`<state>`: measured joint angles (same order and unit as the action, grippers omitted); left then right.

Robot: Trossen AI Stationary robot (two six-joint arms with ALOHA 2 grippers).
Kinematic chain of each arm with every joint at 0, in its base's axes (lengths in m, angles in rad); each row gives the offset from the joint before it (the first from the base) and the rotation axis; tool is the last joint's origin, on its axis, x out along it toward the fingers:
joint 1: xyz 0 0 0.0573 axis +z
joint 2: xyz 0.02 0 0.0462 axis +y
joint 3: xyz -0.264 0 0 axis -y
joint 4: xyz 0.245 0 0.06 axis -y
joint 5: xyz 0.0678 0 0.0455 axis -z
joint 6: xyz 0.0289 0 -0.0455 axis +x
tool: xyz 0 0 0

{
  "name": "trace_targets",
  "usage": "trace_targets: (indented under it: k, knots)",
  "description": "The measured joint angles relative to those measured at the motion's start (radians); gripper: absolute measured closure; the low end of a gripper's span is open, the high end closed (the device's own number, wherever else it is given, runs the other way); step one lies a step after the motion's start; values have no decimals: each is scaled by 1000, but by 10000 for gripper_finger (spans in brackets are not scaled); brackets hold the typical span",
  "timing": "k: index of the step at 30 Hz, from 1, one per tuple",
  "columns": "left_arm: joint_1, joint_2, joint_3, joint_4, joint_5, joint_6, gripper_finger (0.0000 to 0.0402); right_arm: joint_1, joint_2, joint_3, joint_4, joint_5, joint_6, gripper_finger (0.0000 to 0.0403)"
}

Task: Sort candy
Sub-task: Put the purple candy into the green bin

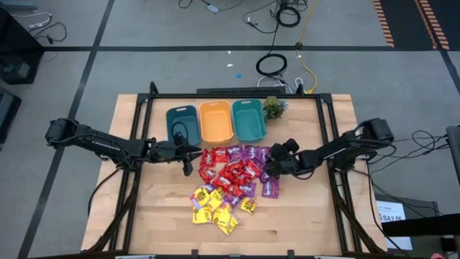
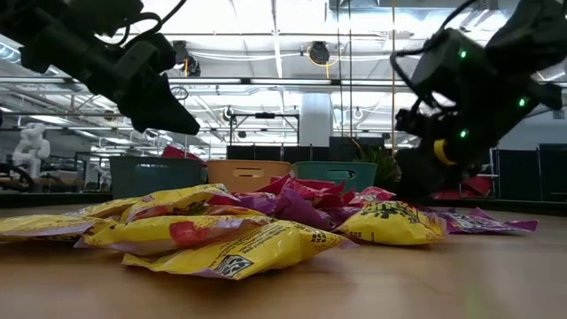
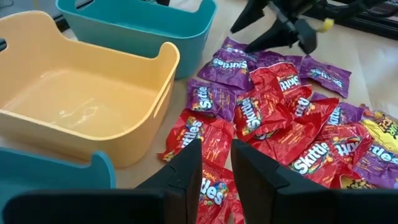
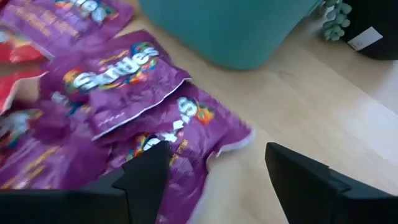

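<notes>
Currently right gripper (image 4: 211,171) has its jaws spread wide, empty, right over the purple packets (image 4: 124,71) at the candy pile (image 1: 231,181)'s right edge. Left gripper (image 3: 216,163) hovers with a narrow gap, holding nothing, above red packets (image 3: 273,109) beside the orange bin (image 3: 74,93).

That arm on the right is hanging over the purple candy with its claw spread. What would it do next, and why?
Probably lower the right tool onto the purple Skittles packet right under it and close. Its fingers stand wide apart with nothing between them, the packet lies flat on the table beside the teal bin, and no packet shows in that bin yet. The left tool hovers by the red packets.
</notes>
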<state>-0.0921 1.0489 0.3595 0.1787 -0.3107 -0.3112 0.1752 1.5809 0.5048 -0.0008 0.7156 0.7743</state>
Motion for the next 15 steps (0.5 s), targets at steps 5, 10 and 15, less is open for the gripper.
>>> trace_targets:
  k: [5, 10, 15]
  knots:
    - [0, 0, 0, 0, 0, 4, 307, -26, 93, -46, 211, 24, 27, 156]
    - [0, 0, 0, 0, -2, 4, 307, -29, 102, -53, 229, 9, 25, 224]
    - [0, 0, 0, -2, -6, 4, 307, -28, 29, -57, 165, -22, 6, 352]
